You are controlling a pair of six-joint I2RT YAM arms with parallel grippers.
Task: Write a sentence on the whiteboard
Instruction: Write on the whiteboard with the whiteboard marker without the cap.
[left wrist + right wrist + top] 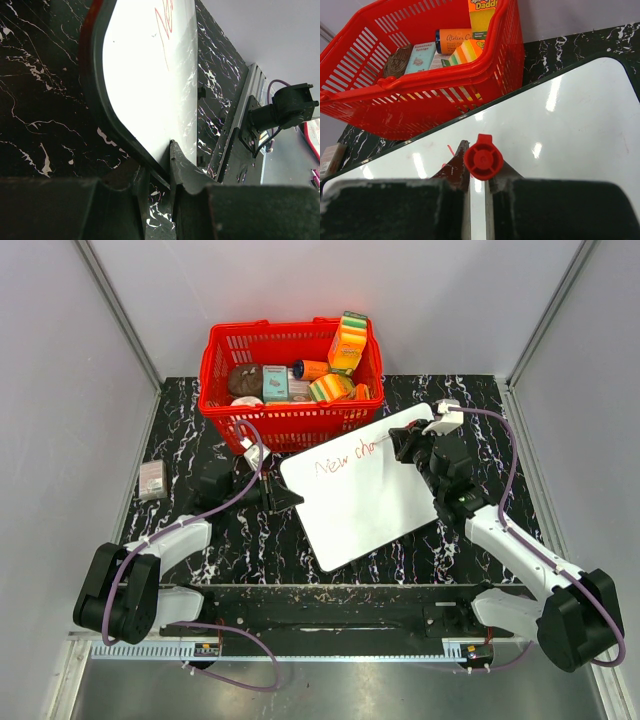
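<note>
The whiteboard [370, 502] lies tilted on the black marble table, in front of the basket. Red handwriting, the sentence [343, 458], reads "New cha" along its upper part. My left gripper [288, 498] is shut on the board's left edge; in the left wrist view its jaws [159, 167] pinch the dark rim of the whiteboard [150, 75], with red strokes [165, 20] at the top. My right gripper [398, 445] is shut on a red marker [483, 159] that points nearly level at the whiteboard [560, 120], its tip hidden, at the end of the writing.
A red basket [290, 375] with sponges and packets stands just behind the board, also in the right wrist view [420, 85]. A small grey box [152, 480] lies at the table's left edge. Grey walls close in the sides and back.
</note>
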